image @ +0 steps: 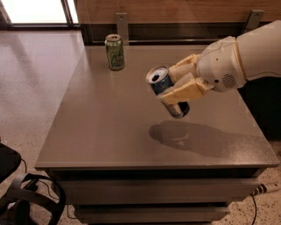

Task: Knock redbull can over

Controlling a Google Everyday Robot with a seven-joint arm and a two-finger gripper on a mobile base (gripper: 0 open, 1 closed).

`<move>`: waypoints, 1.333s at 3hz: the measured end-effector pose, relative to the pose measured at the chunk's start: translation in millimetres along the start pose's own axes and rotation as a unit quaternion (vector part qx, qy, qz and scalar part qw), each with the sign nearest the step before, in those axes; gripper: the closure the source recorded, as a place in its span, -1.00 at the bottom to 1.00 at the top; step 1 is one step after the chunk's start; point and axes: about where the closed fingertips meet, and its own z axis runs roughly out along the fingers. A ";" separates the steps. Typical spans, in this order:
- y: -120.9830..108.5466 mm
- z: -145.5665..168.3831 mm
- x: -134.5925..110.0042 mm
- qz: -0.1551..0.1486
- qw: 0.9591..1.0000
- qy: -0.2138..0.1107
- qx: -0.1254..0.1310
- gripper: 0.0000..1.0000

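Grey table (99,132), upright green can (115,53), pincer (172,84) holding redbull can (157,79) above

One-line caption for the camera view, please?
The gripper holds the redbull can tilted above the table; a green can stands upright near the far edge.

Daylight from windows (39,11) upper left sheens the tabletop (101,123); the gripper (172,84), clasping the redbull can (159,82) above its middle, casts a soft shadow (180,134) below.
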 end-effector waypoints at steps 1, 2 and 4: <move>-7.8 -6.0 6.4 -0.007 0.998 0.064 0.015 1.00; -13.4 -6.5 15.2 -0.013 0.992 0.123 0.026 1.00; -19.0 3.4 41.0 -0.035 0.962 0.266 0.046 1.00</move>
